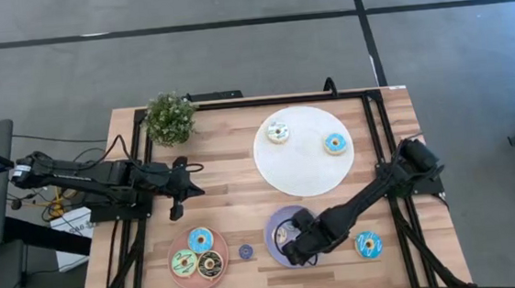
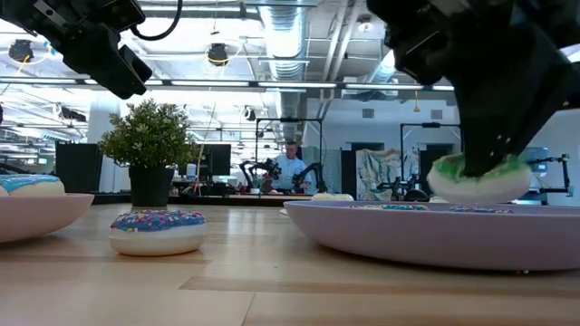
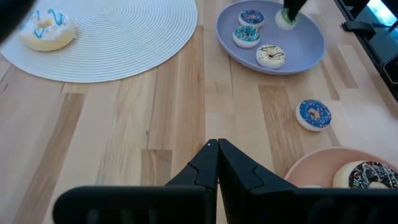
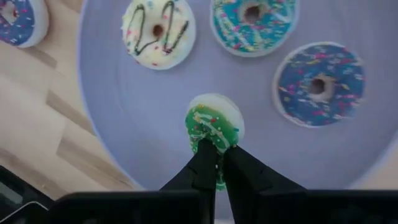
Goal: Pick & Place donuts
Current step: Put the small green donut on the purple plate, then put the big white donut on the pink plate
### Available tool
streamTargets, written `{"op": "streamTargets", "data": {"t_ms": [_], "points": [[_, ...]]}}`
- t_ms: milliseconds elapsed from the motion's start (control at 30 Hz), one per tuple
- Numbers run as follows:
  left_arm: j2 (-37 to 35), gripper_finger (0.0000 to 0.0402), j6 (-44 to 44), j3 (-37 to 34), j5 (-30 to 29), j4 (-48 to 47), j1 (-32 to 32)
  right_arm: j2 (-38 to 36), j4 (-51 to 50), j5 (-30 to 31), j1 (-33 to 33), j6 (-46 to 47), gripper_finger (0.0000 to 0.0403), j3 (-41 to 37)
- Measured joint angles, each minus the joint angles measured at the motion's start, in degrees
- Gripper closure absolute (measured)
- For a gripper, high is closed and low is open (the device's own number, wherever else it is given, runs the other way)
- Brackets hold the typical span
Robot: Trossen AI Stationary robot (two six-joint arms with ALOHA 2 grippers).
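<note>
I am pinching my right claw (image 4: 214,163) on the edge of a tiny toy ring donut with green sprinkled icing (image 4: 213,128), its fingers nearly together with only the donut's rim between them, so the ring is tilting up on its side rather than lying flat. I am holding it just over the round lilac plate (image 4: 112,130); from the low view I cannot tell whether it is touching the plate's floor. Around it on the plate three more tiny donuts are lying flat: a cream one with chocolate drizzle (image 4: 158,31), a teal one (image 4: 254,23) and a blue-purple one (image 4: 319,84). Gripping the rim looks sensible to me, since a ring this small offers little else to catch. Beyond the plate, another small blue sprinkled donut (image 1: 246,252) is sitting alone on the wooden bench (image 1: 223,179), and a larger blue-iced one (image 1: 368,244) is lying just beside the plate. A pink plate (image 1: 180,271) is carrying three larger donuts, and two are resting on the big white woven mat (image 1: 304,172). My left claw (image 3: 217,163) is waiting fully closed and empty above the bench, near a small leafy potted plant (image 1: 170,117).
</note>
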Motion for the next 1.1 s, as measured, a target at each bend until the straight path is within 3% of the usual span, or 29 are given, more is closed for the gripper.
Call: {"op": "streamTargets", "data": {"t_ms": [267, 667, 1100], "points": [[0.00, 0.0401, -0.43, 0.00, 0.02, -0.04, 0.01, 1.11, 1.02, -0.09, 0.13, -1.59, 0.0393, 0.10], [0.00, 0.0401, -0.60, 0.00, 0.03, -0.07, 0.01, 1.11, 0.87, -0.01, 0.11, -1.93, 0.0339, 0.09], [0.00, 0.0401, -1.27, 0.00, 1.57, -0.09, 0.03, 1.11, -1.01, -1.51, 0.11, -1.93, 0.0334, 0.09]]}}
